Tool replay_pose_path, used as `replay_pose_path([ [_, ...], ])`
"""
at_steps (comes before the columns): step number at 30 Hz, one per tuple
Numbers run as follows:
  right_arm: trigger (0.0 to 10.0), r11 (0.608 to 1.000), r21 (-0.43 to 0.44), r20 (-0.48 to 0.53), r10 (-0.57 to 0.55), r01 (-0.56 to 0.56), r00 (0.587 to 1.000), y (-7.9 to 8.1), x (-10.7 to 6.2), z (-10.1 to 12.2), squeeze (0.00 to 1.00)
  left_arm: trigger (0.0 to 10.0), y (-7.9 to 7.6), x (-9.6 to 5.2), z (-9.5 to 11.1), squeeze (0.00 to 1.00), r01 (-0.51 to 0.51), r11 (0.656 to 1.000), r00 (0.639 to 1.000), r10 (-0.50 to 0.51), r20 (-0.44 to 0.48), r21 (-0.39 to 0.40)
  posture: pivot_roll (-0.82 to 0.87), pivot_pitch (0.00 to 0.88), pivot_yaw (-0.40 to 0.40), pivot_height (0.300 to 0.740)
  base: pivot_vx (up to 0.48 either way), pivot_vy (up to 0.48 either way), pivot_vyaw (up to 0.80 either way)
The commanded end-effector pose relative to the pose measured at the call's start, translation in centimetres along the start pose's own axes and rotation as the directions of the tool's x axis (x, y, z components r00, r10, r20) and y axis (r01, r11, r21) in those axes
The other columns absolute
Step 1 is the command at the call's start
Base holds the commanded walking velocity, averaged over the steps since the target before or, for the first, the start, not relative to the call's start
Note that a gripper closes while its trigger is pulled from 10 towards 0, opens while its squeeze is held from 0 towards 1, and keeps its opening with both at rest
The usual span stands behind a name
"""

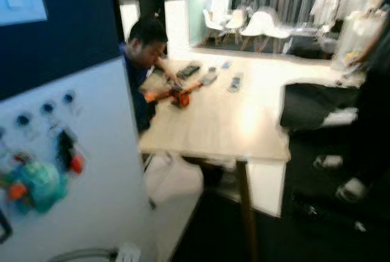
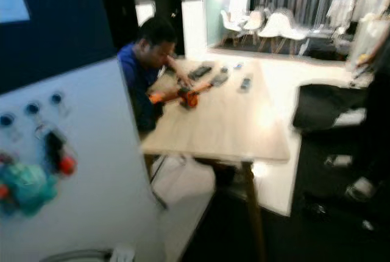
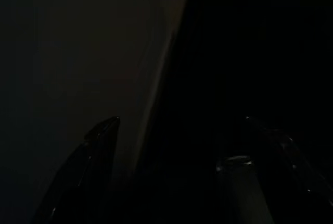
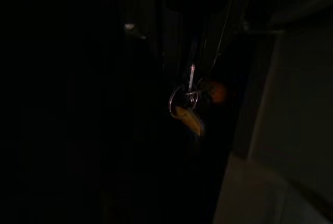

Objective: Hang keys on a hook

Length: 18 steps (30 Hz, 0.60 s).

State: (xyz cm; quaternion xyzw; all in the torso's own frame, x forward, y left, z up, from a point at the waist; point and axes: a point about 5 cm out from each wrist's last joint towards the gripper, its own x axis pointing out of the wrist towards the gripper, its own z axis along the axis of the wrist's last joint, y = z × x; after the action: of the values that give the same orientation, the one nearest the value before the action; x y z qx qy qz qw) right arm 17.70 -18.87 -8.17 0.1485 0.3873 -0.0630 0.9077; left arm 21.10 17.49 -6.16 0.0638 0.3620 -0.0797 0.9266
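In the dark right wrist view we saw a key ring (image 4: 182, 101) with a yellowish tag dangling, apparently carried by the right gripper toward the white board's blue hooks (image 1: 46, 108), while the left gripper (image 3: 171, 146) stood open and empty.

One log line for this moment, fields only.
left tool: open, idle in shade | right tool: keys dangle before it | white board with blue hooks on left | person at table

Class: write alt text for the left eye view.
A white panel with round blue hooks holds a teal plush keychain at the left. Beyond it, a person in blue sits at a light wooden table.
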Motion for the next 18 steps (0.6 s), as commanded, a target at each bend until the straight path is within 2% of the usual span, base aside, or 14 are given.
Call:
replay_pose_path([
  [1, 10.0, 1.0, 0.004, 0.002, 0.002, -0.002, 1.0, 0.21, 0.07, 0.07, 0.0, 10.0, 0.13, 0.0, 0.25, 0.0, 0.002, 1.0, 1.0, -0.003, 0.02, 0.005, 0.07, 0.024, 0.03, 0.74, 0.0, 0.0, 0.0],
  [18, 10.0, 1.0, -0.021, -0.002, 0.009, -0.009, 1.0, 0.11, 0.0, -0.05, 0.0, 10.0, -0.02, 0.03, 0.51, 0.0, 0.013, 1.0, 0.999, -0.013, 0.044, -0.012, 0.06, 0.009, 0.025, 0.74, 0.0, 0.0, 0.0],
])
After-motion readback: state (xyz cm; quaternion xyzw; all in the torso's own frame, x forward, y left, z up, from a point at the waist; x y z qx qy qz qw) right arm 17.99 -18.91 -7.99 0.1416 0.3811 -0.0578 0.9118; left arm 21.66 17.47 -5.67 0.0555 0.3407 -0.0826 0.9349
